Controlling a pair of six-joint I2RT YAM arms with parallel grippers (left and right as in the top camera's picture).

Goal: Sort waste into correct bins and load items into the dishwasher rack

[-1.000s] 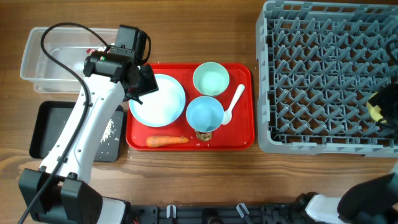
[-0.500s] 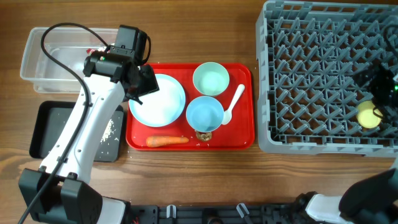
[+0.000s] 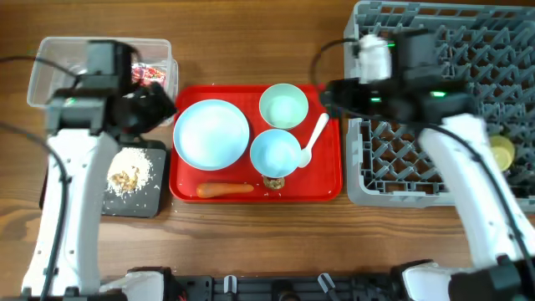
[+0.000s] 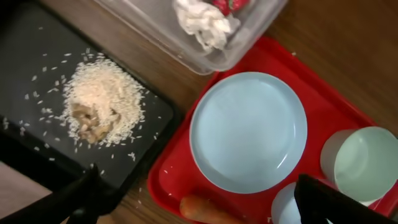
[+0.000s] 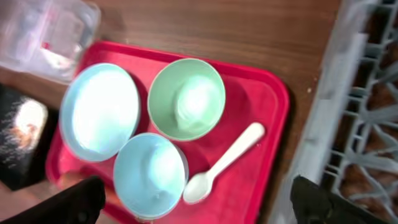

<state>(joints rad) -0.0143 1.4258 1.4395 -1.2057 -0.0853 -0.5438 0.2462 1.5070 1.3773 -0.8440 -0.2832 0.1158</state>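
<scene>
Both pincers are spread wide and hold nothing: the left gripper (image 3: 164,110) hangs at the left edge of the red serving tray (image 3: 328,182), and the right gripper (image 3: 328,98) hangs over its far right corner. On that tray sit the light blue plate (image 3: 211,134), pale green bowl (image 3: 283,106), light blue bowl (image 3: 275,154) and white plastic spoon (image 3: 314,139), with the small orange carrot (image 3: 225,190) along the near edge. Left of it, the clear tub (image 3: 42,77) holds the red wrapper (image 3: 149,75) and tissue (image 4: 202,22) and the black tray (image 4: 37,56) bears rice crumbs (image 3: 129,171) and a brownish scrap (image 4: 87,121); to its right, the dishwasher rack (image 3: 443,50) holds the yellow-green cup (image 3: 501,155).

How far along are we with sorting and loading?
Done: wrapper and tissue in the tub; rice and scrap in the black tray; cup in the rack. In hand: nothing; left gripper and right gripper open. Left: carrot, plate, both bowls, spoon on the red tray.
</scene>
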